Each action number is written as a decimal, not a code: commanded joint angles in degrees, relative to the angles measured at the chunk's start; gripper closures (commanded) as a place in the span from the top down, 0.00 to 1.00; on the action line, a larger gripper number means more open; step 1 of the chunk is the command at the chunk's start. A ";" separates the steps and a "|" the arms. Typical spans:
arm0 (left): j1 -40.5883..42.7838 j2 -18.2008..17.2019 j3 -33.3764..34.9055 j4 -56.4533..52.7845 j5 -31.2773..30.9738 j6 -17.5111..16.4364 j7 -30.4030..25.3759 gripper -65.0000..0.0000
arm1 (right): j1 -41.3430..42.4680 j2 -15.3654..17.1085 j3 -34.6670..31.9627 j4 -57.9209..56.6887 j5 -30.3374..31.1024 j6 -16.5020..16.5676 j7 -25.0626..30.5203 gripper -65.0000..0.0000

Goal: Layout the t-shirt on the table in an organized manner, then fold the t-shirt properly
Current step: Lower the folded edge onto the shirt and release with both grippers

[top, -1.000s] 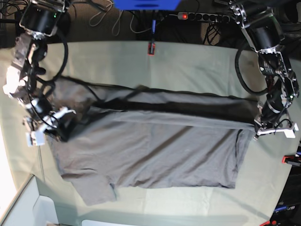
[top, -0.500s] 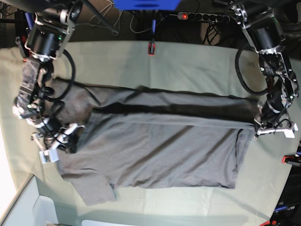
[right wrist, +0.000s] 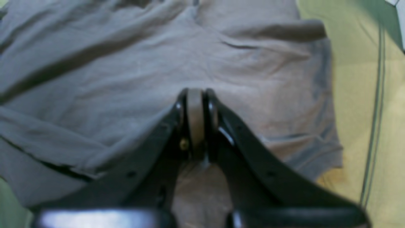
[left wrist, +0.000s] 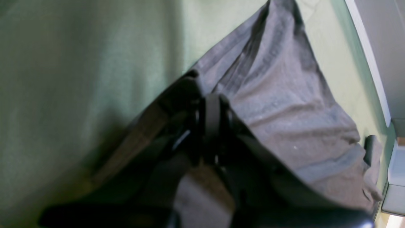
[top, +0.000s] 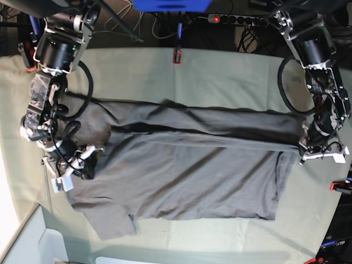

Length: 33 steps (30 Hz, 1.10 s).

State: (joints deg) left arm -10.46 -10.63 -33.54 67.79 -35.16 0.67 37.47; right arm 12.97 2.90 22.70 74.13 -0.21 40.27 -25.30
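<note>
The grey t-shirt [top: 187,181] lies spread across the middle of the table [top: 231,77], with its far long edge folded over into a taut band running left to right. At the band's right end my left gripper [top: 322,154] is shut on the shirt's hem. In the left wrist view its fingertips [left wrist: 212,104] pinch grey cloth [left wrist: 284,95] lifted off the green cover [left wrist: 79,79]. My right gripper [top: 77,168] is shut on the shirt's left edge. The right wrist view shows that gripper [right wrist: 196,95] with its jaws closed on a thin fold, above the t-shirt [right wrist: 126,69].
Red clamps sit at the far edge [top: 177,56] and at the right edge [top: 338,186]. A white box [top: 27,242] stands at the near left corner. A power strip [top: 236,20] and cables lie beyond the table. A thin cable [right wrist: 376,95] runs over the green cover.
My right arm has swung in toward the shirt, carrying its left edge rightward and a little nearer. The folded band looks almost the same. My left gripper has stayed almost in place.
</note>
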 commanded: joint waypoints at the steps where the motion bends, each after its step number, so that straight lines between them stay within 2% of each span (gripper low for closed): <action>1: -1.28 -0.93 -0.09 0.83 -0.49 -0.45 -0.95 0.01 | 1.40 0.49 -0.50 0.99 1.04 -0.27 1.61 0.00; 3: -1.28 -0.93 -0.09 0.83 -0.49 -0.45 -0.95 0.01 | 1.40 0.66 -2.96 0.99 1.04 -0.27 1.61 0.00; 6: -1.28 -0.84 -0.09 0.83 -0.49 -0.45 -0.95 0.01 | 1.40 0.84 -6.13 1.17 1.04 -0.27 1.87 0.05; 14: -1.28 -1.10 -0.09 0.83 -0.49 -0.01 -0.68 0.03 | 1.49 0.75 -6.74 1.08 1.04 -0.27 1.87 0.18; 16: -1.28 -1.10 -0.09 0.83 -0.49 -0.01 -0.59 0.11 | 1.93 0.75 -6.74 1.08 1.04 -0.27 1.78 0.22; 20: -1.19 -1.10 -0.09 0.83 -0.49 -0.01 -0.33 0.41 | 2.28 1.10 -6.30 1.43 1.04 -0.27 1.70 0.35; 22: -1.10 -1.10 -0.09 0.83 -0.49 -0.18 -0.33 0.55 | 1.93 2.42 -6.30 1.43 1.04 -0.27 1.78 0.42; 25: -0.66 -1.10 -0.09 0.83 -0.49 -0.36 -0.33 0.70 | -0.36 3.74 -6.30 1.52 1.13 -0.27 2.05 0.50; 28: 1.27 -1.10 -0.09 1.00 -0.49 -0.45 -0.59 0.73 | -2.82 5.32 -6.04 1.52 1.13 -0.27 2.05 0.52; 33: 4.26 -1.10 -0.09 0.74 -0.49 -0.53 -0.86 0.73 | -7.30 5.59 0.55 2.05 1.31 -0.27 2.05 0.52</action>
State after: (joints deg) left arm -4.97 -10.81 -33.63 67.72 -34.98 0.67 37.45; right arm 4.97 7.84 23.27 74.96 0.19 40.27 -24.51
